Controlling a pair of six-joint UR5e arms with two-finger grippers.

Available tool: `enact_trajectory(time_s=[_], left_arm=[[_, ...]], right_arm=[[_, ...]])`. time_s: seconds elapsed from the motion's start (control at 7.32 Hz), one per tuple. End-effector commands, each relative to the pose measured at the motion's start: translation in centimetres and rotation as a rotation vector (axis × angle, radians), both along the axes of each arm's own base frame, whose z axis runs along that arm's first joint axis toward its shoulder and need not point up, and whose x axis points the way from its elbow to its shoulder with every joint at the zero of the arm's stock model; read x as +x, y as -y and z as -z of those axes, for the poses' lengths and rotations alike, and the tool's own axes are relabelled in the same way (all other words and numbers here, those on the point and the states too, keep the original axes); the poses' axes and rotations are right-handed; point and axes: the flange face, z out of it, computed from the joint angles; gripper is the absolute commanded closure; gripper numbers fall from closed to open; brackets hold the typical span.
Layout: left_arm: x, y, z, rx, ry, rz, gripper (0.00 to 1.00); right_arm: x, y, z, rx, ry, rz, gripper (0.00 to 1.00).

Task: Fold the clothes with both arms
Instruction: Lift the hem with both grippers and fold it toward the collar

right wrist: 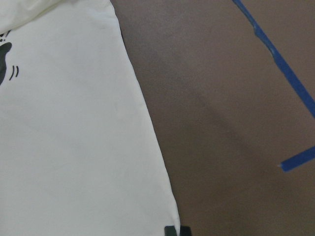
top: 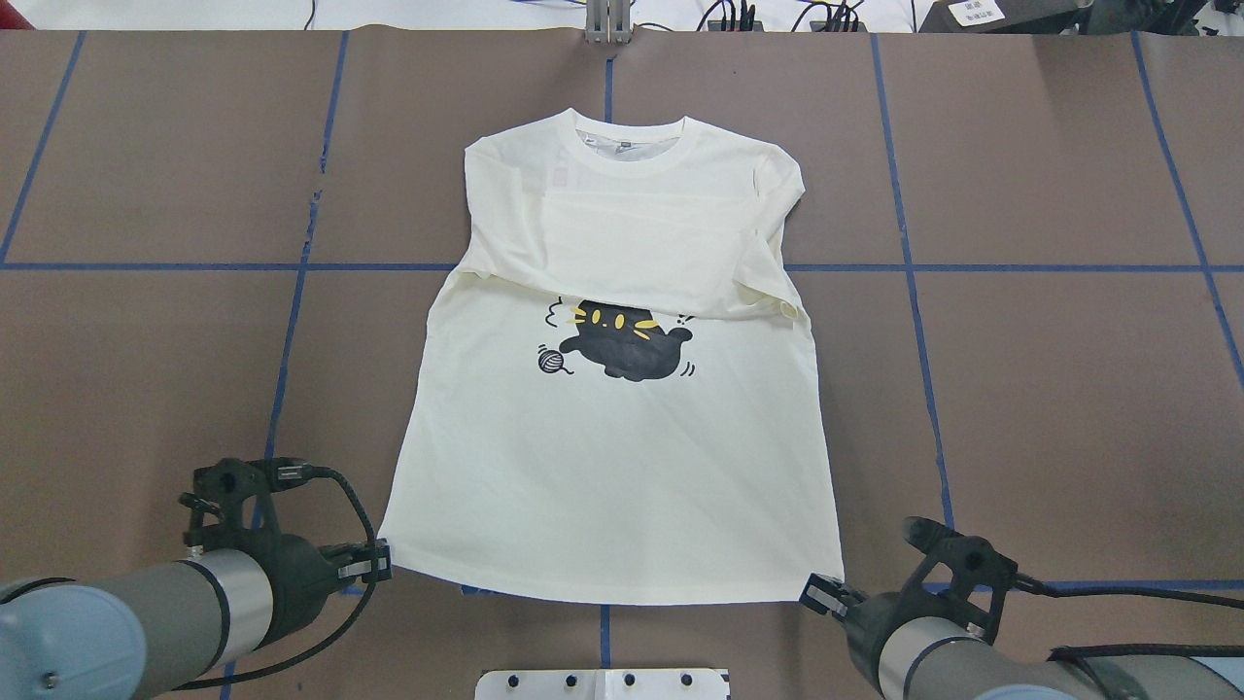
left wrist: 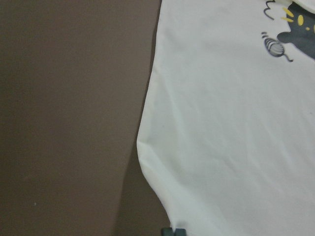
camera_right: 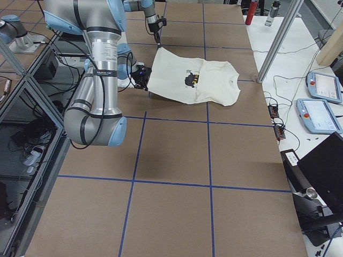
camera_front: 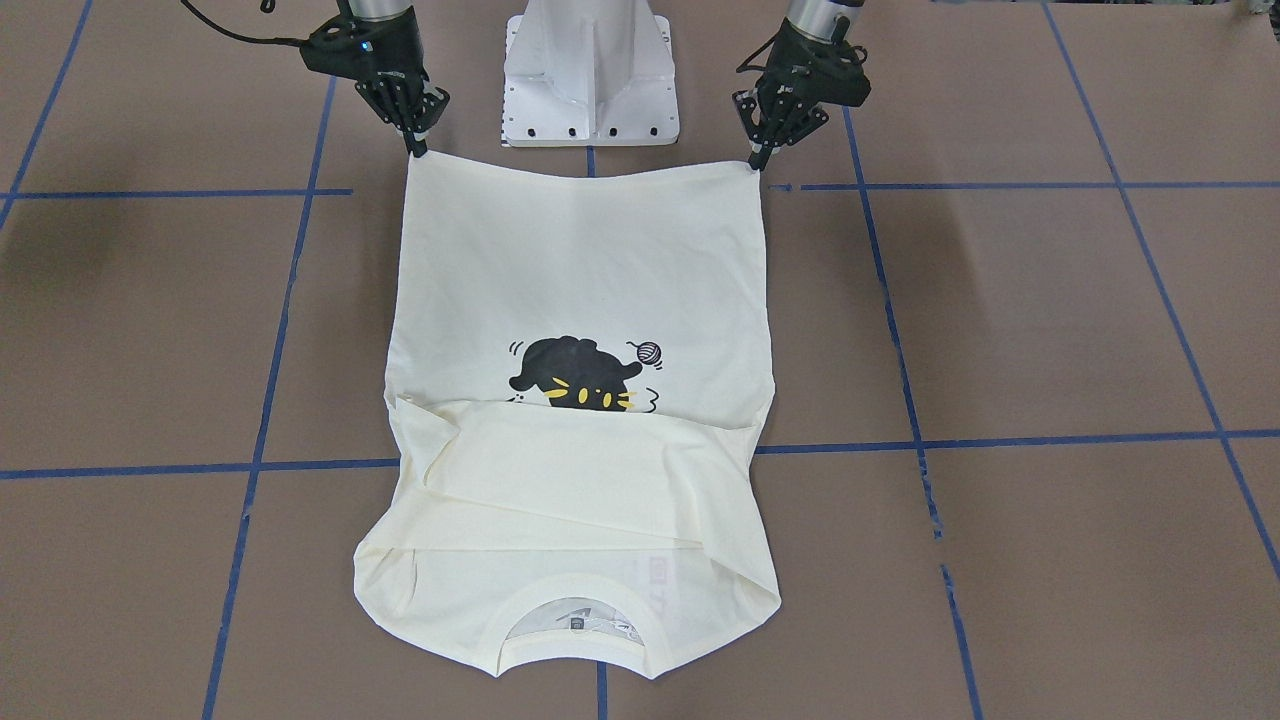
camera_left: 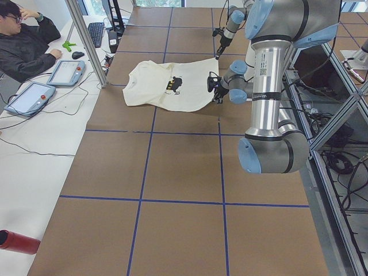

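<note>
A: Fingers first. Left gripper (camera_front: 760,160): fingertips drawn together on one hem corner of the shirt (top: 622,467). Right gripper (camera_front: 414,150): the same, pinched on the other corner. Each wrist view shows dark fingertips at its bottom edge with cream cloth running into them.

B: Noted. Hem (camera_front: 590,178) between them?

A: Nearly straight, with a slight sag mid-span. The side views show shadow under the near edge, so it reads as lifted well off the table (top: 1050,389). The rest lies flat: cat print (top: 627,345) up, sleeves (top: 641,253) folded across the chest, collar (top: 627,160) at the end far from the robot.

B: Step in hand, as I judge it: carry the hem over toward the collar for the lengthwise fold.

A: Agreed. To do it well, raise both corners together at the same height and pace. Hold the spacing equal to the hem width so the cloth neither slackens nor stretches. Travel straight along the shirt's midline.

B: Risk?

A: The pinch at each corner is thin, so a jerk could pull one free. The folded sleeves may also drag if the cloth is lifted too far before it moves forward. Lay the hem down level with the shoulders, parallel to the tape line (top: 1020,267), then release.
</note>
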Motion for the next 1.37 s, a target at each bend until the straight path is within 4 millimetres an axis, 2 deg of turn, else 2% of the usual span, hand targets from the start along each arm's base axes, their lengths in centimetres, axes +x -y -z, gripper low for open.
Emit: enact_trajectory(time_s=[0.0,0.14,0.27,0.55,0.68,0.82,1.09,1.23], left_arm=[[-10.2,-2.7,8.0,-0.075,-0.014,-0.118,1.00],[-12.5,-3.2,9.3,-0.093,-0.029,-0.151,1.00],[-12.4,-3.3,9.4,-0.093,-0.030,-0.160,1.00],[-12.9,-0.4,9.6,-0.041,-0.026,-0.095,1.00],[-12.5,2.3,10.3,0.072,-0.010,-0.084,1.00],[-12.1,6.2,10.0,0.121,0.036,-0.049,1.00],[-11.4,14.7,10.4,0.190,0.112,0.005,1.00],[-10.8,18.5,10.4,0.209,0.155,0.036,1.00]], right_arm=[[9.6,-0.9,7.8,-0.026,0.045,0.059,1.00],[11.2,-0.5,9.6,-0.072,0.063,0.078,1.00],[11.7,0.8,9.3,-0.077,0.029,0.060,1.00],[12.7,4.5,11.5,-0.006,0.046,0.064,1.00],[13.3,7.0,12.0,-0.014,0.039,0.057,1.00],[13.1,9.9,12.7,0.005,0.025,0.042,1.00],[12.9,16.6,12.5,0.036,-0.049,0.002,1.00],[11.7,20.4,12.2,0.017,-0.090,-0.016,1.00]])
